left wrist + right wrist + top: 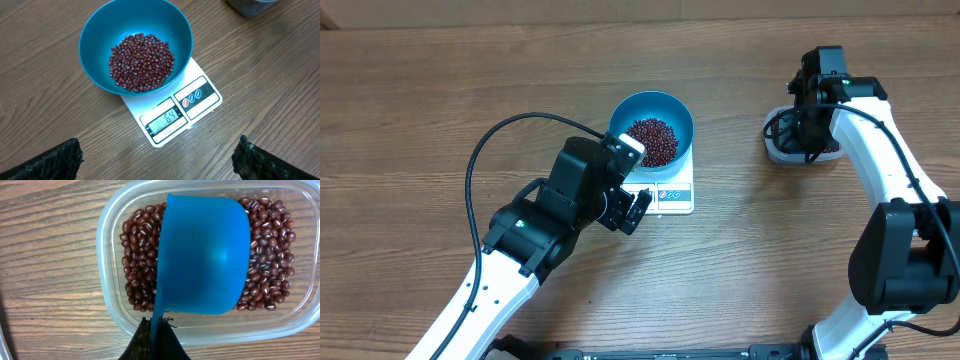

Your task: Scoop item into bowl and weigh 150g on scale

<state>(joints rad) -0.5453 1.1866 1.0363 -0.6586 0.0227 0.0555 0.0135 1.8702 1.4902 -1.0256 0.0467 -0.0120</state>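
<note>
**A:** Where are the beans (142,62)?

**B:** One heap lies in the bowl (95,45), which sits on the scale (200,100), straight ahead of the left jaws. The display (167,120) reads 64, so I judge the target is a good way off.

**A:** What are the left jaws doing?

**B:** They are spread wide and grip nothing. Their pads (50,162) show to either side, near the scale but clear of it. I think they hang back so that nothing presses on the scale and spoils the reading.

**A:** And the right jaws?

**B:** They are clamped on the handle of the scoop (205,255), with its thin blue edge pinched between the dark fingers (170,347). The cup reaches out ahead of them, over the tub (106,255) on the table (50,255). The rest of the beans lie in that tub, just beyond the jaws.

**A:** Is the scoop loaded?

**B:** That is hard to say. The cup shows a smooth blue face with no beans on it. I cannot tell whether that face is its empty inside or its back.

**A:** Why is it held there?

**B:** The scoop is at the supply, so I'd guess it is placed to dig another load. Gripping it by the handle leaves the cup free to plough through the beans.
</note>
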